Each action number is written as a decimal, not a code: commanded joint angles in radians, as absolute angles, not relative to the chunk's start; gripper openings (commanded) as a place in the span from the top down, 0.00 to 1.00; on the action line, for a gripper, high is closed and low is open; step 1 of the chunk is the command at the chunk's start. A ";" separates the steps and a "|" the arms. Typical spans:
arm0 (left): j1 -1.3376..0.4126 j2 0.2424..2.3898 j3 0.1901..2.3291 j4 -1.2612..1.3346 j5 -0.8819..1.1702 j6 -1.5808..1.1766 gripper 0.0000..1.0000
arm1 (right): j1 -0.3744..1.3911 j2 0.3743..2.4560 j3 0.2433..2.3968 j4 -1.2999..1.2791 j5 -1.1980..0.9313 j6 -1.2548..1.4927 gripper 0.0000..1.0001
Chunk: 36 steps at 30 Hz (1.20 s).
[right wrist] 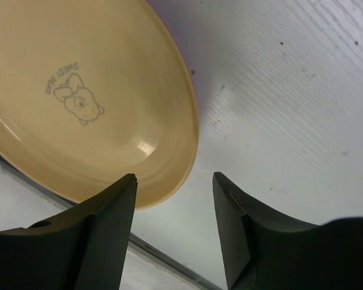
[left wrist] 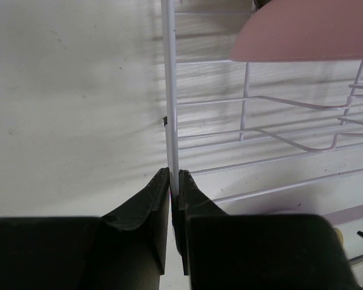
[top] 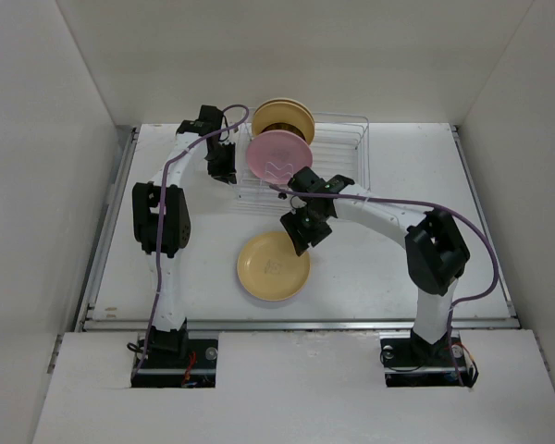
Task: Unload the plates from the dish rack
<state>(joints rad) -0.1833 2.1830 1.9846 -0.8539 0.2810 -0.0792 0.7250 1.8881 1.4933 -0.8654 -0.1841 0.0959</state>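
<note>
Where the arms are bolted: two bases are seen at the near edge of the worktop (top: 425, 268), the left arm on the left.
Yellow plate: the yellow plate (top: 273, 268) is laid flat and face up on the worktop, between the two bases and in front of the rack. A small printed figure with lettering is seen in its well from the right wrist view.
Right hand: the right hand (right wrist: 174, 178) is released, its fingers (right wrist: 109, 229) spread well apart. It is held at the far right rim of the yellow plate. The rim is seen just beside the left fingertip and nothing is gripped.
Left hand: the left hand (left wrist: 173, 175) is clenched on a thin wire at the left edge of the dish rack (top: 347, 153), with the wire pinched between the fingertips.
Dish rack: it is set on the far half of the worktop, and its right part is seen as bare wire.
Pink plate: the pink plate (top: 279, 157) is stood tilted in the near left part of the rack, just beside the left hand.
Cream plates: the cream plates (top: 287, 108) are stood upright at the far left end of the rack, behind the pink plate. A darker brownish disc is seen in front of them, but its pattern cannot be told.
</note>
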 commanded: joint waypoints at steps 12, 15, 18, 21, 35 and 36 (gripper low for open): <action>-0.190 2.119 1.965 -1.011 0.391 -0.098 1.00 | 0.672 1.781 1.874 -0.770 0.038 0.101 0.29; -0.167 2.079 1.878 -0.982 0.442 -0.147 1.00 | 0.608 1.880 2.038 -0.747 0.110 0.101 0.29; -0.167 2.021 1.775 -0.939 0.466 -0.188 1.00 | 0.572 2.005 2.204 -0.738 0.110 0.063 0.29; -0.167 1.984 1.697 -0.893 0.491 -0.224 1.00 | 0.560 2.101 2.272 -0.718 0.101 0.005 0.29; -0.158 2.046 1.772 -0.925 0.450 -0.204 1.00 | 0.560 2.235 2.276 -0.627 0.011 -0.147 0.43; -0.158 2.046 1.772 -0.925 0.449 -0.195 1.00 | 0.560 2.252 2.307 -0.627 0.021 -0.147 0.50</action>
<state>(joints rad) -0.1619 2.0392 1.7515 -0.7914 0.3405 -0.1467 0.5541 2.2333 2.2528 -0.6907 0.0261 -0.1310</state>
